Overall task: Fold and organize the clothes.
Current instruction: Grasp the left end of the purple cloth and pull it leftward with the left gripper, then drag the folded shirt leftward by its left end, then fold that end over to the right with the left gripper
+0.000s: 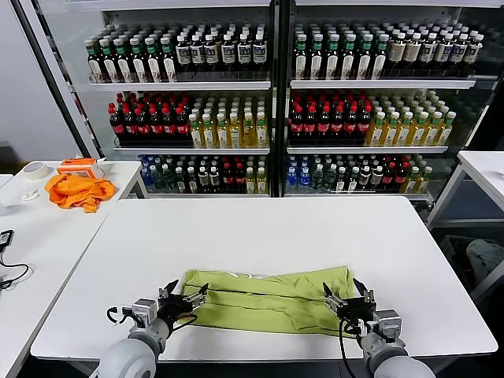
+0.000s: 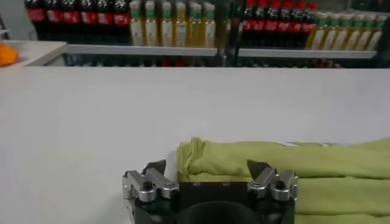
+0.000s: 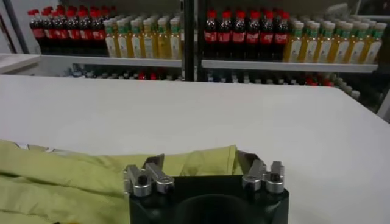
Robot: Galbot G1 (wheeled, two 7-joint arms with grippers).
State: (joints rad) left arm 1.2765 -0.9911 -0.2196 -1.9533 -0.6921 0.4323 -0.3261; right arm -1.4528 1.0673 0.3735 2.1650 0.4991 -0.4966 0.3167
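T-shirt (image 1: pixel 268 299) lies folded on the bench (image 1: pixel 260 236); left end effector (image 1: pixel 183 302) and right end effector (image 1: pixel 346 302), both released, could snag its loose ends.

Lime-green T-shirt (image 1: pixel 272 299), orange cloth (image 1: pixel 77 190)

White tables before stocked drink shelves.
Behind the main table (image 1: pixel 260 228), shelves (image 1: pixel 272 85) packed with bottles (image 1: pixel 177 51) in rows: dark ones with white labels up top, red-capped cola and yellow drinks in the middle, mixed small ones below. On the side table (image 1: pixel 47 228) to the left: crumpled orange cloth (image 1: pixel 77 190), tape roll (image 1: pixel 34 169), an orange-and-white box (image 1: pixel 79 165), a black cable (image 1: pixel 9 272) near its edge.
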